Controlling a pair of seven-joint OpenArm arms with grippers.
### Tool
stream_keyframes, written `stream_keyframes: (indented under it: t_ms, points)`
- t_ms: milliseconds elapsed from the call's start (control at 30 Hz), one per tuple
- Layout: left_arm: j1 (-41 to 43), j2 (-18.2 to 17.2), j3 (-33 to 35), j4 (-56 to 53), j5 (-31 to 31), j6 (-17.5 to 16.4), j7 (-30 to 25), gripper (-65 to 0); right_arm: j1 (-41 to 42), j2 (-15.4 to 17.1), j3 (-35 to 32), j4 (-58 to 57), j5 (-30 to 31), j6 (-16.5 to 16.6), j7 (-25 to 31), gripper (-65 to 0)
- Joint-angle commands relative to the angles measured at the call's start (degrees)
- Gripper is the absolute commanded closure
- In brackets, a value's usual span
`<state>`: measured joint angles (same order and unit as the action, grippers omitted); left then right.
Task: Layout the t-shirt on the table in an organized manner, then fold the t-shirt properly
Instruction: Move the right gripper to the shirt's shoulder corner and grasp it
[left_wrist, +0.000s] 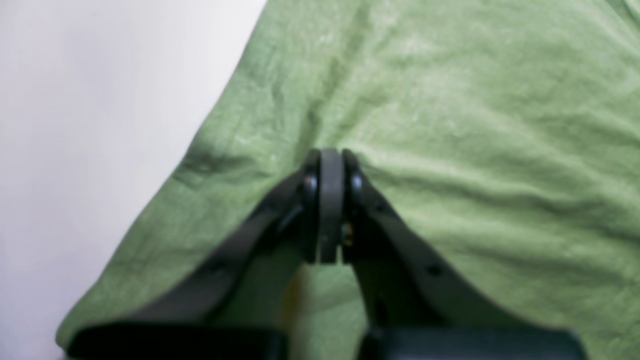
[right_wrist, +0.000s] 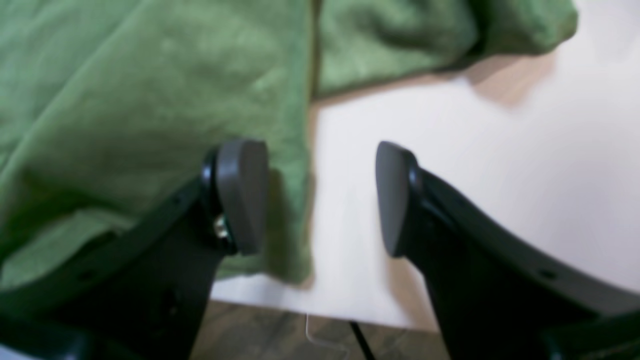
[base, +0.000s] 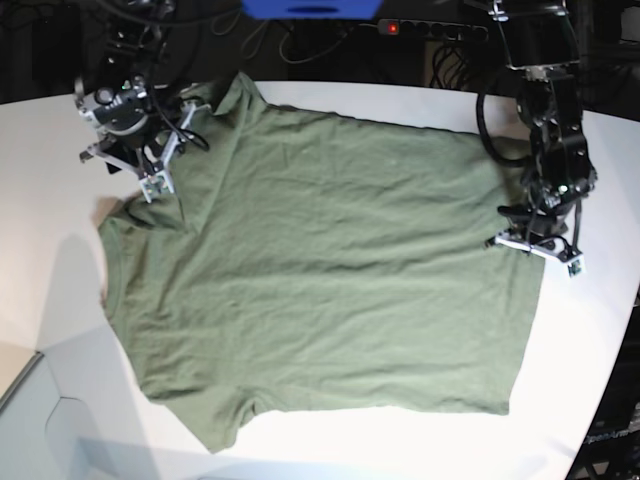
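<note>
So the t-shirt (base: 320, 270) is spread pretty flat across the middle of the table (base: 60, 250) in the base view, olive green, with one sleeve poking out around 7 o'clock and another up near 11 o'clock. There's a bunched fold around 9 o'clock, and a straight edge runs down the 3 o'clock side. The left gripper (base: 535, 245) sits at roughly 3 o'clock, right at that edge. From its wrist cam the left gripper (left_wrist: 330, 155) has its pads squeezed fully together, tips well above the table over the t-shirt (left_wrist: 450, 125), with creases fanning out from them. Whether it's really got a pinch of fabric or is just hovering above, I can't tell. A strip of white table (left_wrist: 75, 125) shows at 9 o'clock there. The right gripper (base: 140, 160) is up around 10 o'clock by the upper sleeve. Its wrist cam shows the right gripper (right_wrist: 320, 200) spread wide, holding nothing: one pad over the t-shirt (right_wrist: 125, 100), the other over bare table (right_wrist: 500, 150), cloth edge running between them
</note>
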<state>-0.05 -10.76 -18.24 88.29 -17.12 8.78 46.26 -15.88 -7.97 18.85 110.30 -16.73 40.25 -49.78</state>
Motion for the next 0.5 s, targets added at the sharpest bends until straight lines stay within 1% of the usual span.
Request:
stream_keyframes:
  t_ms: [0,100,300,467]
  points:
    - [-0.96,-0.71,-0.09,1.07,0.03,-0.03,-0.94,-0.1,-0.25,0.01,0.01,1.04,0.42,-0.25,0.77,-32.5]
    - [-0.87,-0.71,-0.09,1.07,0.03,-0.03,-0.94,-0.1,-0.87,-0.08,-0.08,-0.10,0.42,-0.25,0.77,-28.2]
    - [-0.87,-0.71,-0.09,1.07,0.03,-0.03,-0.94,-0.1,-0.87,-0.08,-0.08,-5.55,0.42,-0.25,1.12,-17.3]
    - [-0.87,-0.71,-0.09,1.07,0.03,-0.03,-0.94,-0.1,-1.04,-0.08,0.27,-4.94,0.42,-0.25,1.21,-0.8]
